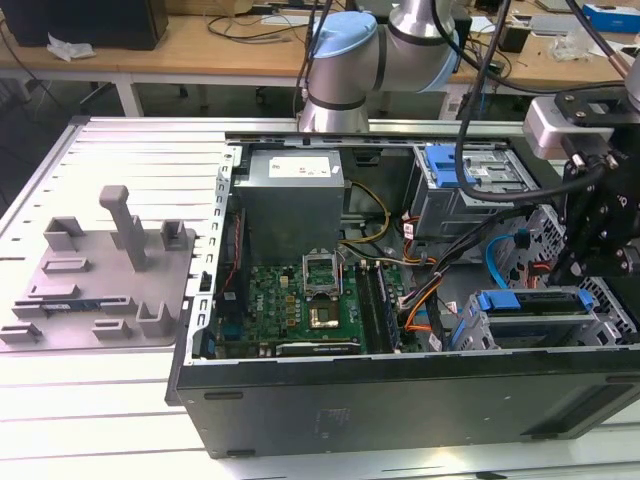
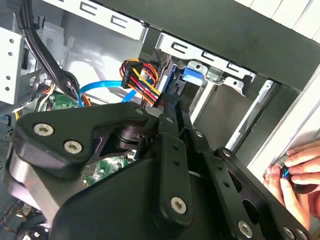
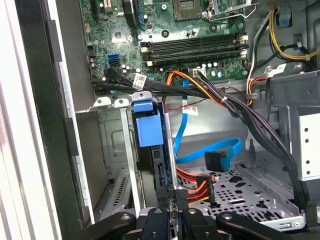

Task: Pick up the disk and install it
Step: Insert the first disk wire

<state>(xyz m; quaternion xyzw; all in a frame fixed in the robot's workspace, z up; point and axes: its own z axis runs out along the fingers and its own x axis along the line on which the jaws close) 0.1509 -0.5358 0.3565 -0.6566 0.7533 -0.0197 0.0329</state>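
Note:
The disk [image 1: 525,300] stands on edge in the drive cage [image 1: 605,322] at the front right corner of the open computer case, its blue bracket strip on top. In the first wrist view the disk [image 3: 159,172] is a dark slab in the cage slot, with its blue bracket [image 3: 148,127] at the far end. My gripper [image 1: 585,278] hangs over the cage's right end in the exterior view. In both wrist views the gripper [image 3: 173,217] [image 2: 172,107] closes on the near end of the disk, whose blue bracket [image 2: 192,75] lies just beyond the tips.
Orange, black and blue cables [image 3: 210,155] run beside the cage. The motherboard [image 1: 300,290] and power supply [image 1: 290,200] fill the case's left half. A second bay with a blue latch [image 1: 450,165] sits behind. A grey fixture [image 1: 110,270] lies left. Two hands hold a small dark thing beyond the case rim.

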